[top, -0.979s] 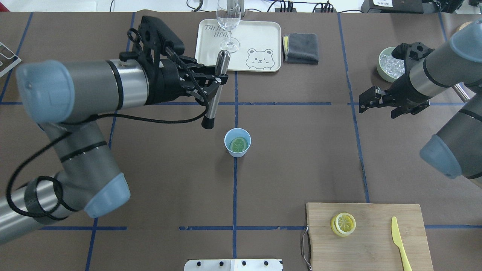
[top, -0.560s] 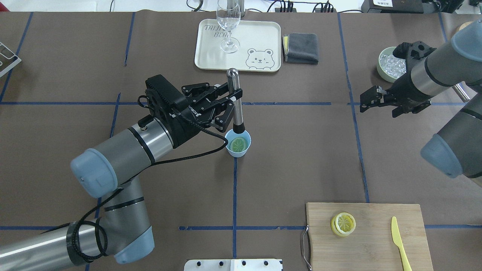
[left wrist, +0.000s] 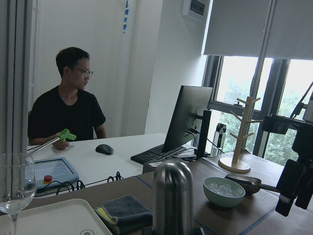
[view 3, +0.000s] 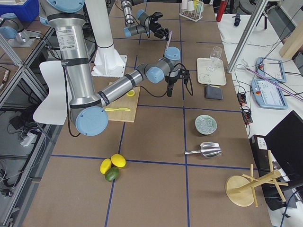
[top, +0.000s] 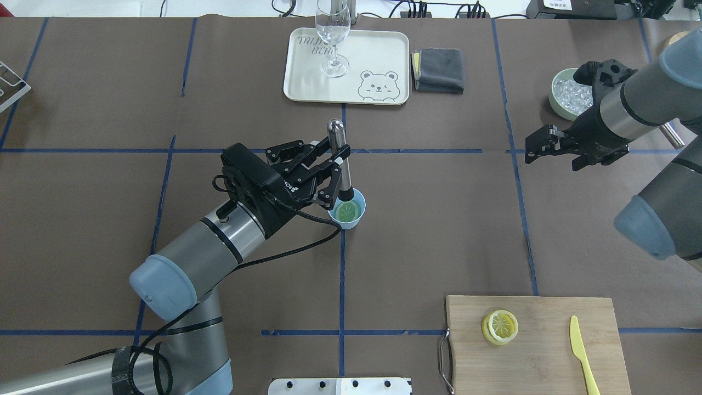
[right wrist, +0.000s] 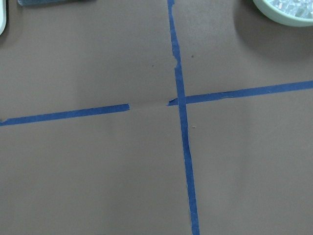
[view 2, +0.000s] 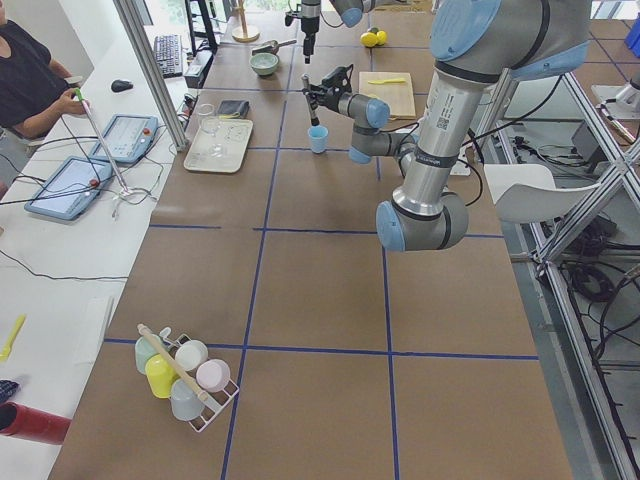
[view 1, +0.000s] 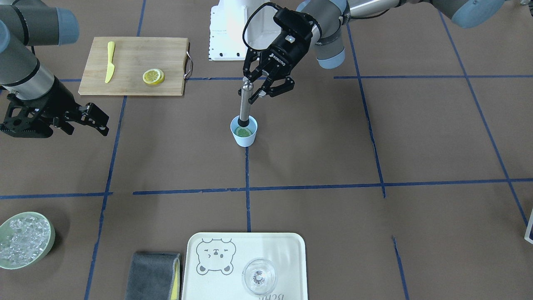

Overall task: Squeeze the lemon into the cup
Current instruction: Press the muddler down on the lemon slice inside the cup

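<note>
- The left gripper pinches a metal muddler near its top. The rod stands almost upright with its black tip at the cup's mouth; whether it touches the slice cannot be told.
- The cup stands unheld on the blue centre line. A push that lands off-centre would likely tip or skid so light a tumbler, or slide the smooth rod in the jaws.
- The lemon lies flat in the cup's bottom — a whole round slice, greenish against the blue, its segments plain.
- The right gripper hangs well apart, fingers spread and empty — no help in steadying the cup.
</note>
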Controlling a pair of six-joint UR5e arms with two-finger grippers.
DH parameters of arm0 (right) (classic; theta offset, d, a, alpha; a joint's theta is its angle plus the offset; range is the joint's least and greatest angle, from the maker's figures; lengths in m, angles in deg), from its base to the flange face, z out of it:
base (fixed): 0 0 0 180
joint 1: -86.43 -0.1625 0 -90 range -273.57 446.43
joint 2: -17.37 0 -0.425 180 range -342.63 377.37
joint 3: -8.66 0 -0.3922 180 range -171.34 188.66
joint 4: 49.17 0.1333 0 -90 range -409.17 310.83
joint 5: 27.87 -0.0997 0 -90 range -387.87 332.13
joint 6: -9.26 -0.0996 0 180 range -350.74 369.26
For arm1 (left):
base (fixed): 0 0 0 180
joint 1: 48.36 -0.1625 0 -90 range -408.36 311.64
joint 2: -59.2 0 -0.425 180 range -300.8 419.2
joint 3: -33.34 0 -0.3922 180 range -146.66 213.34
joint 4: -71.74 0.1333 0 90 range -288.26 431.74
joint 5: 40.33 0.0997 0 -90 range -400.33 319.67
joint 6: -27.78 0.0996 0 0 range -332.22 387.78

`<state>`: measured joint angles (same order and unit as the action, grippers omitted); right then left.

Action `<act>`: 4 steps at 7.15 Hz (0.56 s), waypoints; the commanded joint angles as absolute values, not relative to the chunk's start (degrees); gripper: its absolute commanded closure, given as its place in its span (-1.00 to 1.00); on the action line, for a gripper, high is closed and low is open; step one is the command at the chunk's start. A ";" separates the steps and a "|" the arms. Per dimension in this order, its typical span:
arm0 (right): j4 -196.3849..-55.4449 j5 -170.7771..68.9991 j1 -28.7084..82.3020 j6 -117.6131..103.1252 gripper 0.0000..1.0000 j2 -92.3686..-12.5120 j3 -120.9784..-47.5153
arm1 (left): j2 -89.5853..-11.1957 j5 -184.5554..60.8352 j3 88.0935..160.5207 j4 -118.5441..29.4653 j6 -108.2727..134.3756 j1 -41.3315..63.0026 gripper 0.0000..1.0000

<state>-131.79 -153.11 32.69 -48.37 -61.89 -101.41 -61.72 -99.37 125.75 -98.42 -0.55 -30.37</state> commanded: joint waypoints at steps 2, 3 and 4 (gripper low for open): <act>-131.79 -153.20 32.73 -48.49 -1.00 -61.91 -101.38 | -62.61 -99.21 121.16 -98.50 -0.43 -31.39 1.00; -131.79 -153.20 32.73 -48.49 -1.00 -61.91 -101.29 | -62.79 -99.21 120.10 -98.50 -0.43 -31.92 1.00; -131.79 -153.11 32.73 -48.49 -1.00 -61.91 -101.29 | -62.88 -99.21 118.78 -98.50 -0.43 -32.45 1.00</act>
